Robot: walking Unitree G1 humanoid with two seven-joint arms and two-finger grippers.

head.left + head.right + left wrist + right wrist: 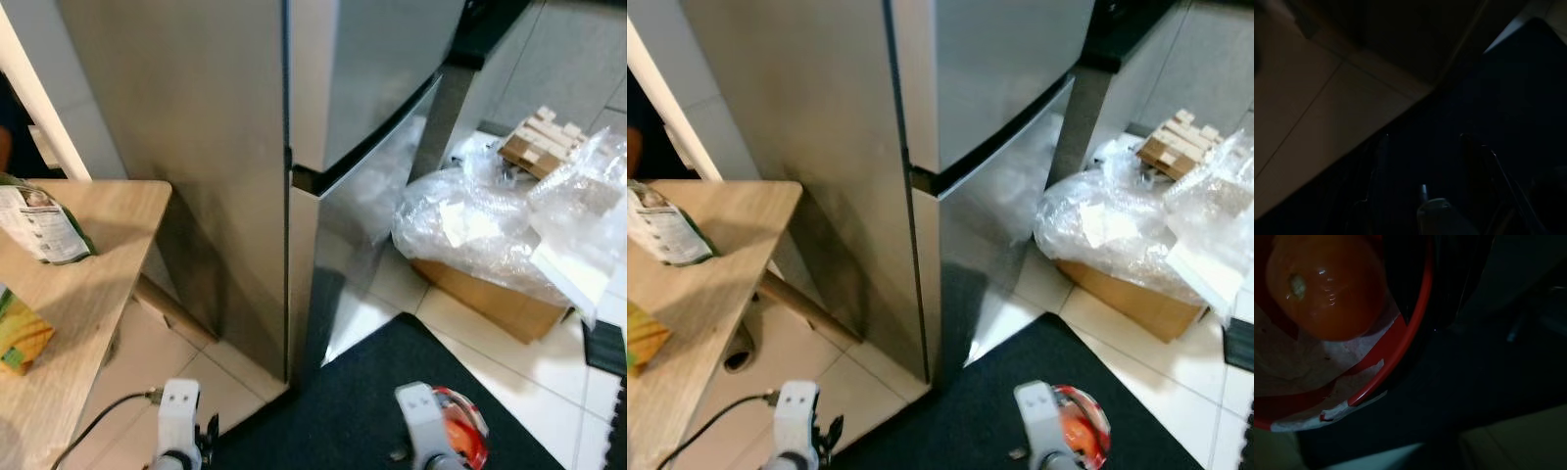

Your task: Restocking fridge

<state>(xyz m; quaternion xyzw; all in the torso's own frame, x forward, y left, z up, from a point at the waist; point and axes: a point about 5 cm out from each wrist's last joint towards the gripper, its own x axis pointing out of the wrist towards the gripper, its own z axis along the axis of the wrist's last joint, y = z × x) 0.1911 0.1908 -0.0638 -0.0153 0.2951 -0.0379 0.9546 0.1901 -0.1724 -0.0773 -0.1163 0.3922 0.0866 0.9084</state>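
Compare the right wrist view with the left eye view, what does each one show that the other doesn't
The right wrist view alone shows close detail: an orange fruit with its stem end, lying on white paper. The left eye view alone shows the closed fridge, wooden table with packets, and plastic-covered box. Both share the red bowl over the dark mat.

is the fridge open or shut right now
Shut. Both doors of the fridge lie flush with its body; a thin dark seam runs between upper and lower door.
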